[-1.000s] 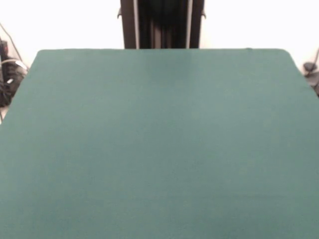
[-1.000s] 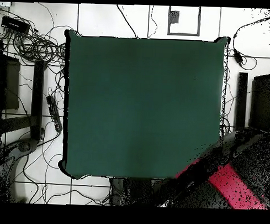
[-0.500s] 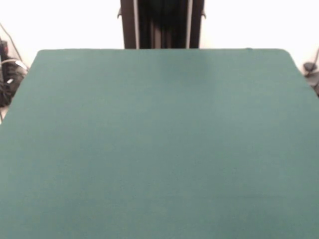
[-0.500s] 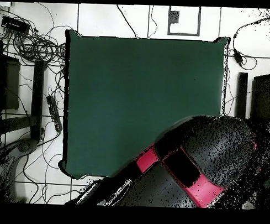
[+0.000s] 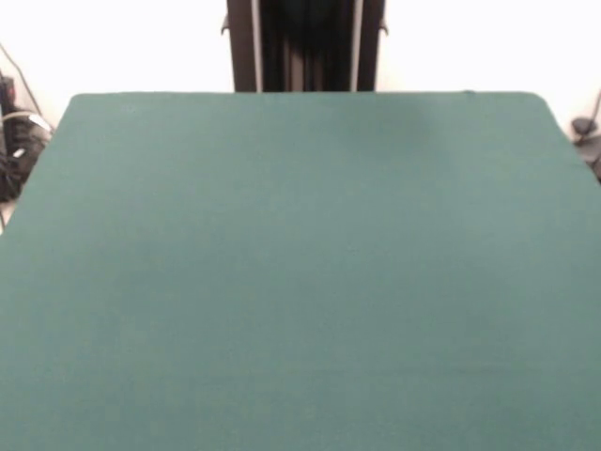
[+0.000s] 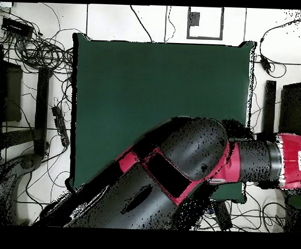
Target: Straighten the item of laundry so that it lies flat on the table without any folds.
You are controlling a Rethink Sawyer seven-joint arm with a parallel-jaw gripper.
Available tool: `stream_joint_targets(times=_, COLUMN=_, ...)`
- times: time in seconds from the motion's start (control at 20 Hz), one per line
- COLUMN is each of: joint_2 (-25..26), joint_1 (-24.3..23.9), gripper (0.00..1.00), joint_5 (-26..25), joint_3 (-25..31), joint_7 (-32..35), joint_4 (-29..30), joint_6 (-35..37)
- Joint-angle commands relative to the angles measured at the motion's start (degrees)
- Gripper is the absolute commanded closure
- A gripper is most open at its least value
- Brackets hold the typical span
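Note:
The table (image 5: 300,282) shows as a plain dark green cloth surface in the front view, with nothing lying on it. The item of laundry is out of view in both pictures. In the overhead view, the red and black arm (image 6: 188,161) lies low across the bottom part of the table (image 6: 154,92). It runs from the bottom left to a red-ringed joint (image 6: 292,162) past the right edge. The arm hides that part of the cloth. No gripper shows in either view.
Tangled cables (image 6: 38,52) lie on the floor to the left of the table in the overhead view. Dark boxes (image 6: 269,112) stand on the floor to the right. More cables (image 5: 14,141) show at the left edge of the front view.
In the overhead view the arm has swung in from the bottom right corner and now covers much of the table's bottom part. The front view is unchanged.

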Motion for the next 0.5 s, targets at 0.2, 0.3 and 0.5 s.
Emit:
stream_joint_targets(times=0.2, joint_2=9.00, joint_1=4.47, gripper=1.00, joint_5=11.83, joint_3=5.73, joint_7=22.61, joint_4=8.34, joint_6=8.93)
stream_joint_targets(times=0.3, joint_2=9.33, joint_1=5.27, gripper=1.00, joint_5=13.40, joint_3=5.65, joint_7=21.85, joint_4=8.92, joint_6=8.93)
stream_joint_targets(times=0.5, joint_2=10.38, joint_1=6.03, gripper=1.00, joint_5=15.59, joint_3=6.39, joint_7=20.37, joint_4=10.60, joint_6=5.92)
